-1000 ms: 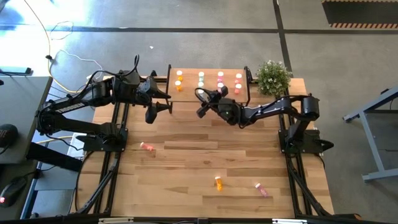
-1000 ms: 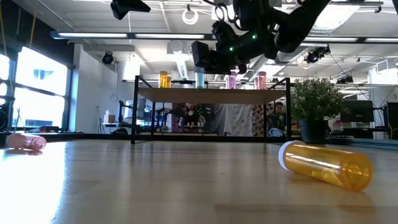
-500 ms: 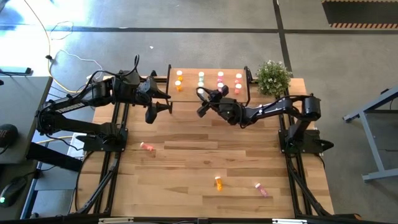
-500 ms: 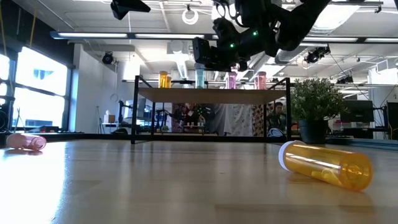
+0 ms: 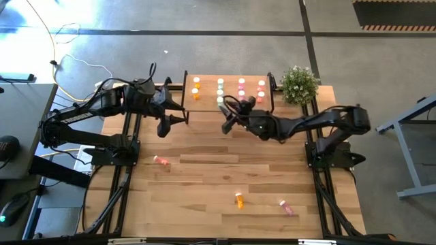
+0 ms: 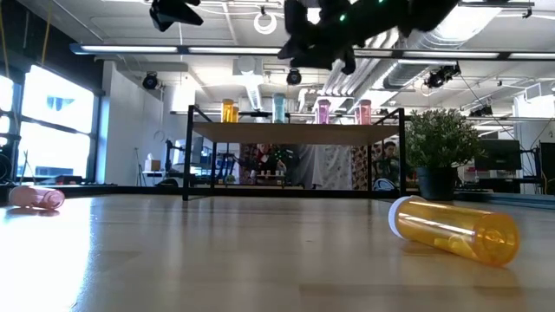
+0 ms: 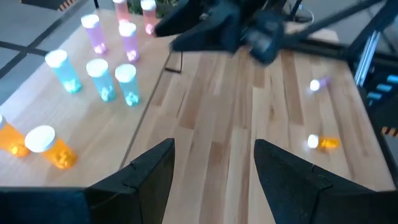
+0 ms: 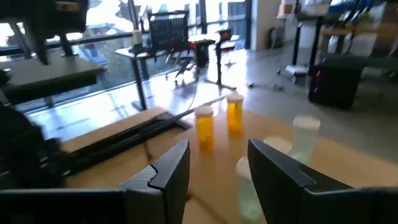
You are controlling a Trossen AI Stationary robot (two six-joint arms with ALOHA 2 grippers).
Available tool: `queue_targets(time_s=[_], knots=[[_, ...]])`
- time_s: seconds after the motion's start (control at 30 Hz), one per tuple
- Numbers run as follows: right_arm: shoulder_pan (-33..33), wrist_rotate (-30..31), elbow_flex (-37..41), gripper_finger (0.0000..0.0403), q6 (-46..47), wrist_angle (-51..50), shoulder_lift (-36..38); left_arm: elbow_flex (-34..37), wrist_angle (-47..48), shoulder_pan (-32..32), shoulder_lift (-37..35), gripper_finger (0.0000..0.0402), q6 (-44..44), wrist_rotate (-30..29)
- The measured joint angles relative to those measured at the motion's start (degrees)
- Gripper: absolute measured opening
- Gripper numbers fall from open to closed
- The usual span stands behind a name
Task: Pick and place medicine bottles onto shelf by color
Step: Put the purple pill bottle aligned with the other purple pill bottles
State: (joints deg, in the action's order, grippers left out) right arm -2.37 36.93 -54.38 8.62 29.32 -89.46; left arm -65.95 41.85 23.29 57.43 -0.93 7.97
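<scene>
The shelf (image 5: 228, 102) stands at the table's far edge. On it stand orange bottles (image 5: 196, 87), pale green bottles (image 5: 220, 92), pink bottles (image 5: 241, 86) and reddish-pink bottles (image 5: 261, 89), each upright on its base. My right gripper (image 5: 227, 122) is open and empty, above the shelf's near edge, by the nearest green bottle (image 8: 245, 168). My left gripper (image 5: 169, 121) is open and empty, in the air off the shelf's left end; its wrist view (image 7: 214, 168) looks over the shelf's bottles. A pink bottle (image 5: 161, 160), an orange bottle (image 5: 239, 199) and another pink bottle (image 5: 286, 207) lie on their sides on the table.
A potted plant (image 5: 298, 83) stands at the table's far right corner beside the shelf. In the low view the orange bottle (image 6: 455, 230) lies near the camera and a pink bottle (image 6: 35, 198) at the left. Both arms' bases flank the table.
My right gripper has gone up and drawn back from the shelf toward the table's near edge. A third green bottle now shows at the shelf's front, where the gripper stood before.
</scene>
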Motion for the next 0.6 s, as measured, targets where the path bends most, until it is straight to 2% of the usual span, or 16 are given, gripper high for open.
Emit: queue_targets(time_s=[0.23,0.4,0.6], knots=[[7.1,-1.8,0.0,0.0154,16.8,-20.1,9.6,0.7,1.5,-2.2,-0.1,0.0211,0.4,0.0],[13.2,-6.2,0.0,0.0154,31.6,-33.3,16.8,4.7,0.7,-5.6,-1.2,0.0211,-2.4,0.1],[19.3,-14.1,0.0,0.0154,49.1,-47.1,22.0,10.6,-6.4,-10.6,-2.4,0.0211,-6.6,0.1]])
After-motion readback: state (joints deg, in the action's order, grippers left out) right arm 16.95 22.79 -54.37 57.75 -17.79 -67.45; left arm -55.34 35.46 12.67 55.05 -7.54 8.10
